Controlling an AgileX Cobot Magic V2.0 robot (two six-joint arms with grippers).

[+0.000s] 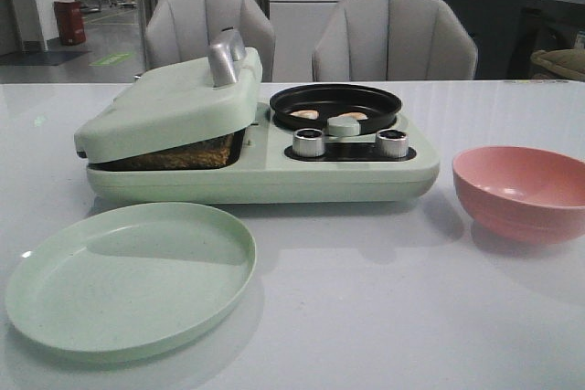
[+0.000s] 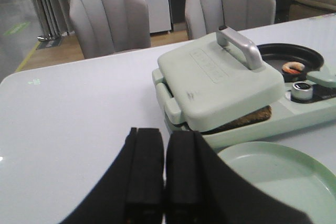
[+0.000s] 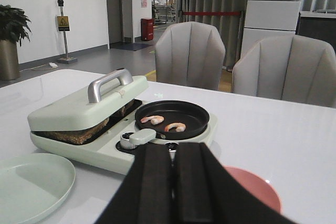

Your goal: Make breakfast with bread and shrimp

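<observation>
The bread (image 1: 183, 154) lies pressed under the nearly closed pale green lid (image 1: 169, 102) of the breakfast maker; only its browned edge shows, also in the left wrist view (image 2: 247, 119) and the right wrist view (image 3: 73, 136). Two shrimp (image 3: 163, 123) lie in the black round pan (image 1: 335, 105) on the maker's right side. My left gripper (image 2: 165, 136) is shut and empty, held short of the maker's left end. My right gripper (image 3: 174, 150) is shut and empty, in front of the knobs. Neither gripper shows in the front view.
A pale green plate (image 1: 128, 276) lies in front of the maker at the left. A pink bowl (image 1: 523, 191) stands at the right. Two silver knobs (image 1: 309, 142) sit on the maker's front. Two grey chairs (image 1: 393, 38) stand behind the table.
</observation>
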